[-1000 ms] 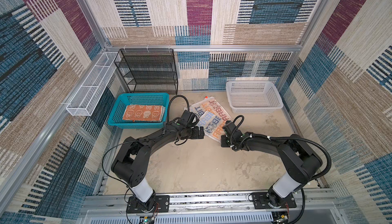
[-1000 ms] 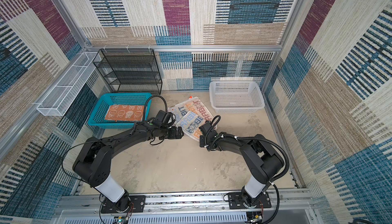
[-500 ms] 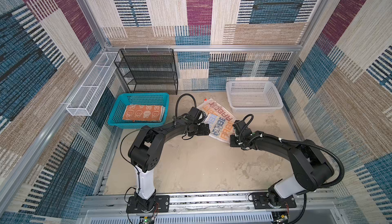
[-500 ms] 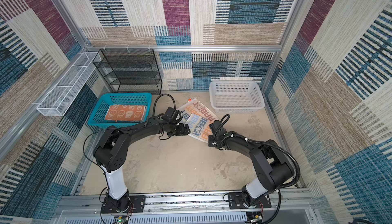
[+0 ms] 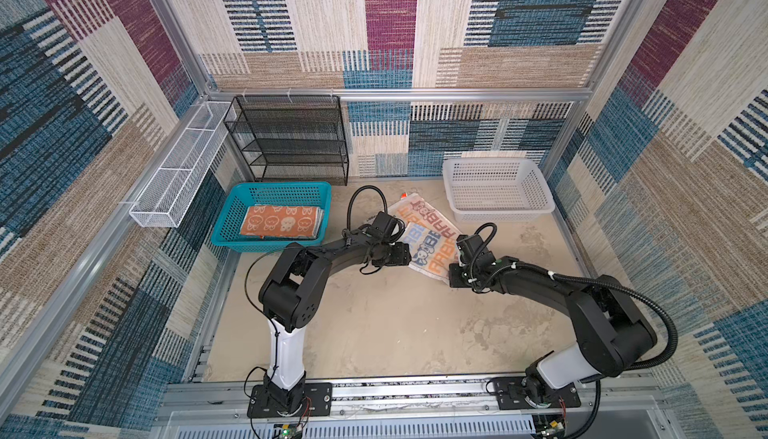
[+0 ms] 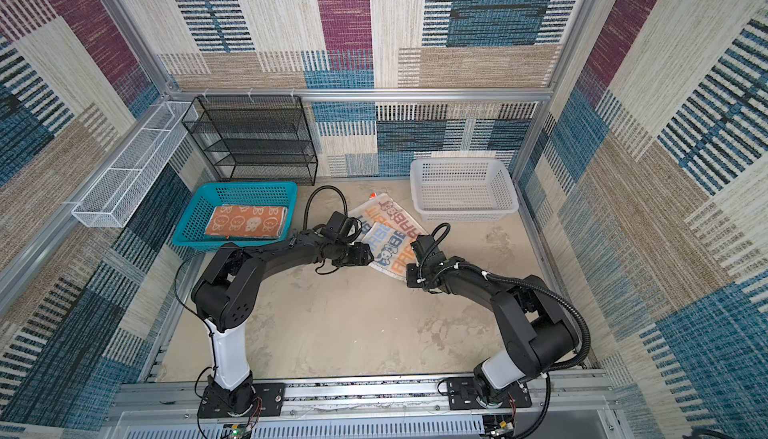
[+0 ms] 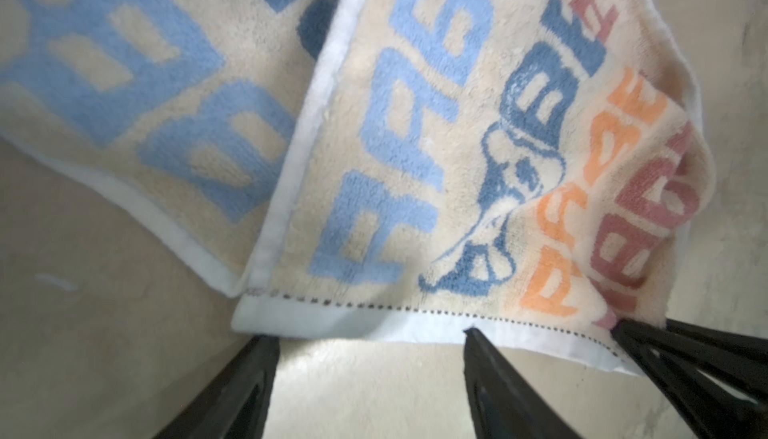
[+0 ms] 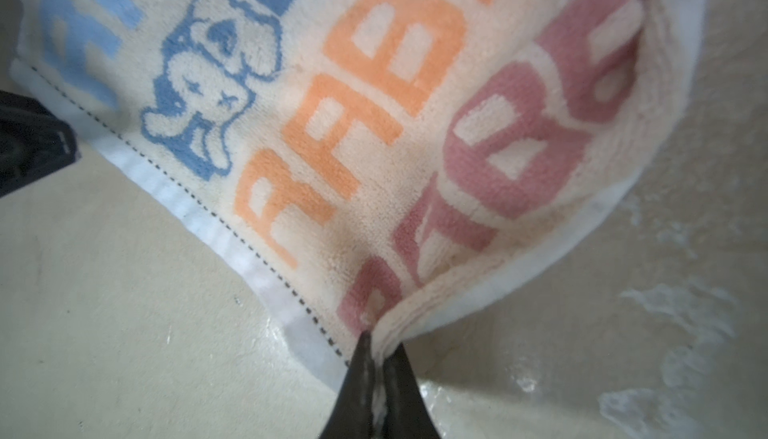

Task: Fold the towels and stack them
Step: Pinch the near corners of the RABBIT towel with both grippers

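Observation:
The whitish towel with "RABBIT" lettering (image 5: 432, 231) (image 6: 395, 229) lies half folded on the table between both arms, its upper layer doubled over. My left gripper (image 5: 409, 256) (image 6: 371, 255) (image 7: 368, 335) is open at the towel's stitched hem (image 7: 415, 167), and bare table shows between its fingers. My right gripper (image 5: 451, 267) (image 6: 409, 268) (image 8: 380, 343) is shut on the folded corner of this towel (image 8: 374, 125). An orange towel with white rabbit faces (image 5: 282, 221) (image 6: 247, 221) lies folded in the teal basket (image 5: 274, 187) (image 6: 245, 186).
A white basket (image 5: 494, 161) stands at the back right, close to the towel's far edge. A black wire rack (image 5: 291, 138) is at the back wall, and a white wire tray (image 5: 178, 167) hangs on the left wall.
Both grippers have moved right and slightly back with the lettered towel. The left jaws have narrowed but still stand apart. The right gripper has kept its hold on the corner.

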`<move>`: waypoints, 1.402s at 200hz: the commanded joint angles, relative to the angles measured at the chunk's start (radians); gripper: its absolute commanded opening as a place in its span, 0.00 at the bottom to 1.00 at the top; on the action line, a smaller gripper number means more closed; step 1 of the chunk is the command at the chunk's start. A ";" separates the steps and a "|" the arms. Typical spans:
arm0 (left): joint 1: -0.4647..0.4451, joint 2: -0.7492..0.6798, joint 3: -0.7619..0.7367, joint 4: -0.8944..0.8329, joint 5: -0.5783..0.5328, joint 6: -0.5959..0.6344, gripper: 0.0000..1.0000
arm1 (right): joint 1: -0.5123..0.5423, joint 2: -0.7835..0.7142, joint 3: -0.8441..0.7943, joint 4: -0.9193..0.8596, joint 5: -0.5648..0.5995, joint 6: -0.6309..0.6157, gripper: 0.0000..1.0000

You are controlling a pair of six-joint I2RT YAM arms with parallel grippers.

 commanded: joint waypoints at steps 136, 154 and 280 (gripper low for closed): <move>0.015 0.001 -0.063 0.024 -0.144 0.001 0.55 | -0.018 -0.065 -0.031 0.022 -0.018 -0.025 0.13; 0.014 0.014 -0.058 0.038 -0.130 -0.005 0.55 | -0.018 -0.063 -0.028 0.022 -0.022 -0.023 0.13; 0.012 -0.037 -0.138 0.077 -0.079 -0.021 0.05 | -0.018 -0.074 -0.069 0.028 -0.076 -0.005 0.36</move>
